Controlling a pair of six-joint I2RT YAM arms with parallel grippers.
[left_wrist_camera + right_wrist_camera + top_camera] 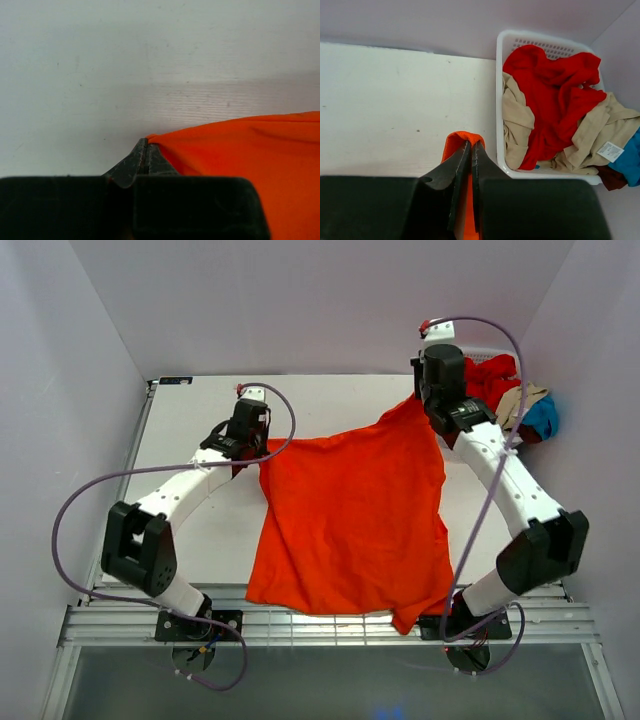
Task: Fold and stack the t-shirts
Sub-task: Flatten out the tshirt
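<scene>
A bright orange t-shirt (350, 520) hangs stretched between both grippers over the table, its lower hem draping past the near edge. My left gripper (252, 447) is shut on the shirt's left corner; in the left wrist view the orange cloth (250, 150) runs off to the right from the closed gripper (146, 142). My right gripper (420, 400) is shut on the upper right corner, with orange cloth (457, 142) pinched at the gripper's (470, 145) tips. Red (550, 95), tan (517, 120) and blue (630, 167) t-shirts lie crumpled in the basket.
A white lattice-sided basket (499, 75) stands at the table's far right corner (500, 355), right beside my right gripper. Pale walls close in on three sides. The bare white table (190, 430) shows at the left and behind the shirt.
</scene>
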